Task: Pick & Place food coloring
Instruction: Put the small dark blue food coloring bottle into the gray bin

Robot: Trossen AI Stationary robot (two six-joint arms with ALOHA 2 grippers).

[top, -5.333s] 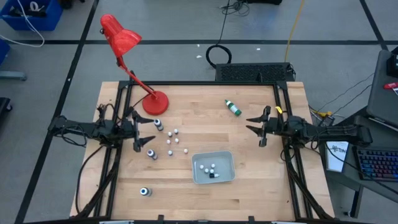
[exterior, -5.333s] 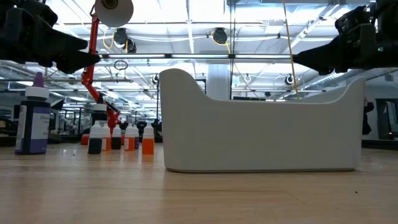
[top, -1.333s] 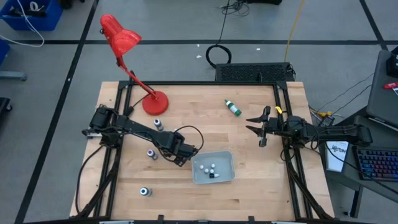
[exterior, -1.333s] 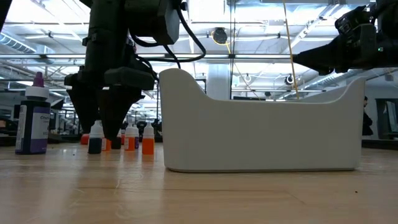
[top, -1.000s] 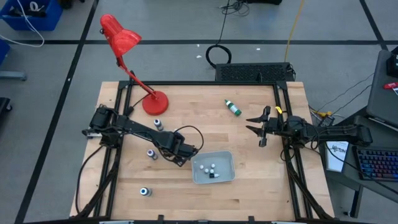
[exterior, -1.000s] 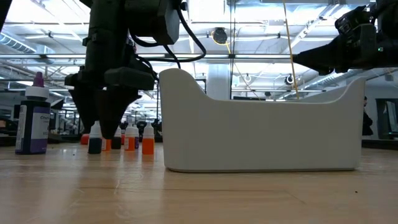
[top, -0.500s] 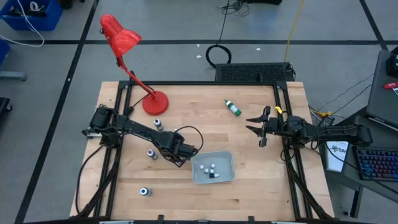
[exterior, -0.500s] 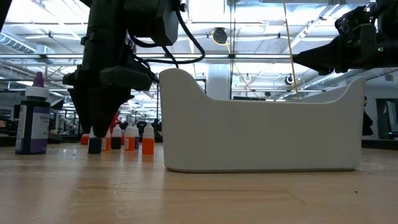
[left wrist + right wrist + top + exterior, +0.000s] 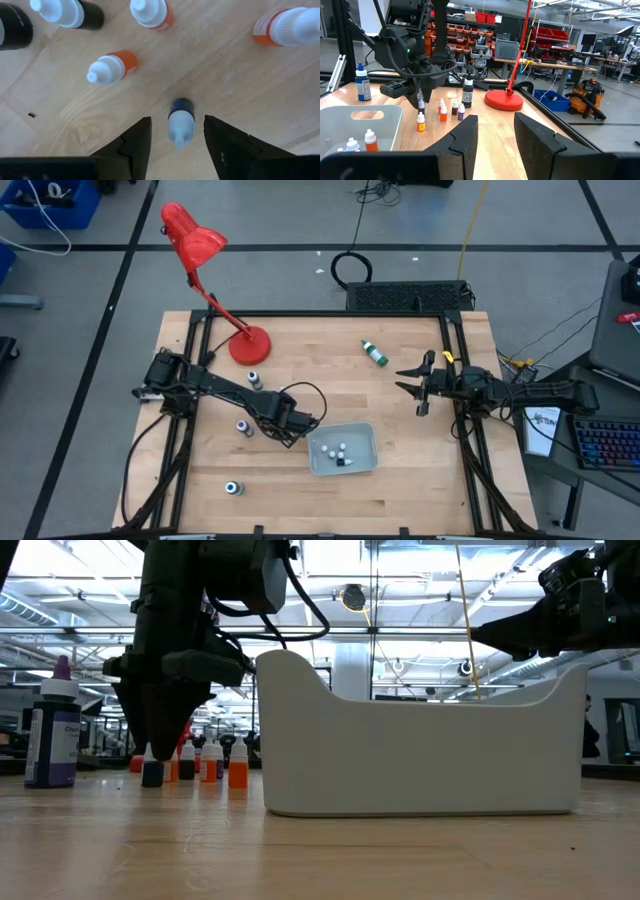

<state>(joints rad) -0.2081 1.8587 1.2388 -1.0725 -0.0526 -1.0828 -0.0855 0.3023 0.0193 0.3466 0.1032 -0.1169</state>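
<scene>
Left gripper (image 9: 174, 137), dark wedge-shaped fingers parted, straddles without touching a small blue-bodied, white-capped vial (image 9: 179, 121) standing on the pale wood-grain table (image 9: 240, 95) beside the smooth grey tray (image 9: 343, 450). Orange vials (image 9: 109, 68) stand nearby. Right gripper (image 9: 411, 382) waits open, well apart.

A red desk lamp (image 9: 205, 270) stands at the wooden table's (image 9: 400, 470) far-left corner.

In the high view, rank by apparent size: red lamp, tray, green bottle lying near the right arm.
1. Red lamp, largest; it stands tall, nearer the camera, so slightly inflated.
2. Tray.
3. Green bottle, smallest by far.
</scene>
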